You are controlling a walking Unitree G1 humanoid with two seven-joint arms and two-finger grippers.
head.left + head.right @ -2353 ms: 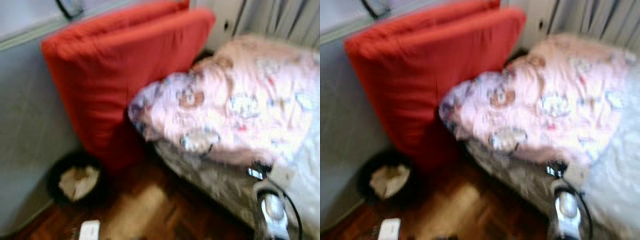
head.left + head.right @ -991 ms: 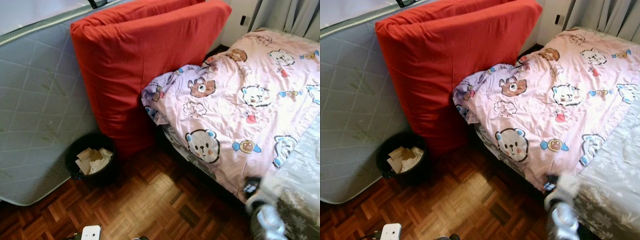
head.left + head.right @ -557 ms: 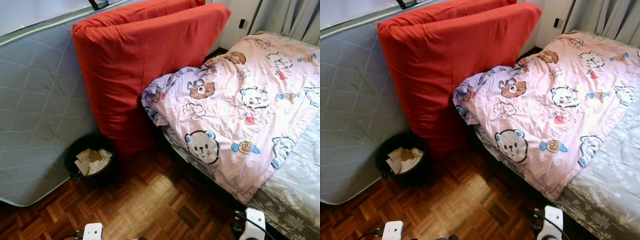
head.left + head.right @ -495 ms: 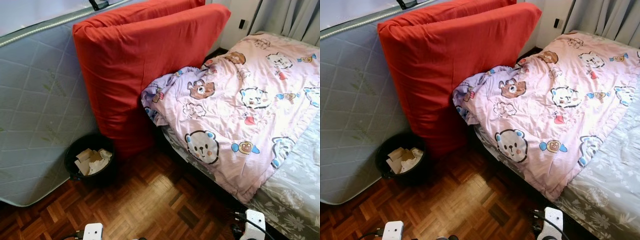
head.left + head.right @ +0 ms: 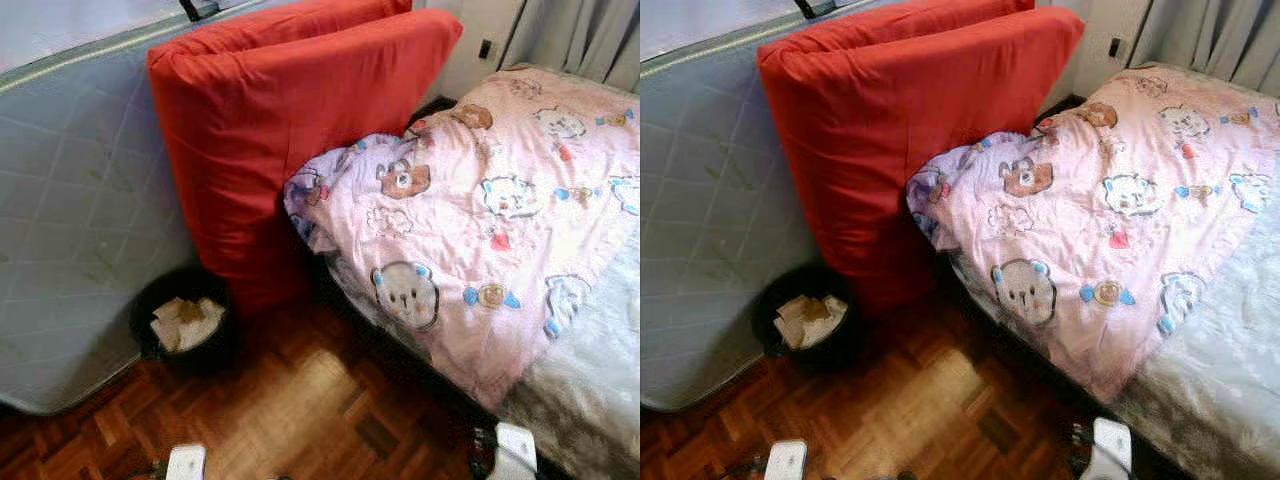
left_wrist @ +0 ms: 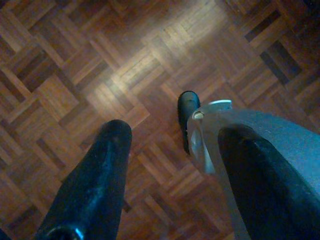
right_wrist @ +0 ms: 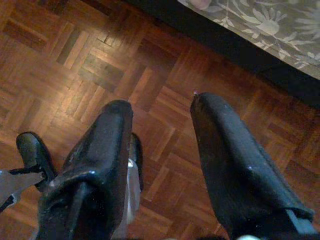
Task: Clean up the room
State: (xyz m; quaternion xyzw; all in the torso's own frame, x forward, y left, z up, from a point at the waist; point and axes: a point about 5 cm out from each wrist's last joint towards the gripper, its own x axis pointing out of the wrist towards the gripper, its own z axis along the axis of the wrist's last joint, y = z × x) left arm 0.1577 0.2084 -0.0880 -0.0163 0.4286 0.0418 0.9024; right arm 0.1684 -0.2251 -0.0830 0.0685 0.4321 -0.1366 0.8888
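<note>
Pink quilt (image 5: pixel 480 230) with cartoon bears, rumpled across the bed (image 5: pixel 1230 390), one corner bunched against the red mattress (image 5: pixel 290 130) leaning upright beside a grey quilted mattress (image 5: pixel 80 230). Black bin (image 5: pixel 805 320) holding crumpled paper (image 5: pixel 805 315), on the parquet floor (image 5: pixel 300 410) at the foot of both mattresses, close to the bed's corner. Left pincer (image 6: pixel 172 170) hanging low over bare floor, fingers apart, empty, well away from bin and quilt. Right pincer (image 7: pixel 160 165) likewise low over the floor, fingers apart, nothing between them, just beside the bed's dark edge and floral sheet (image 7: pixel 260 25); quilt above and ahead of it, not touched.
</note>
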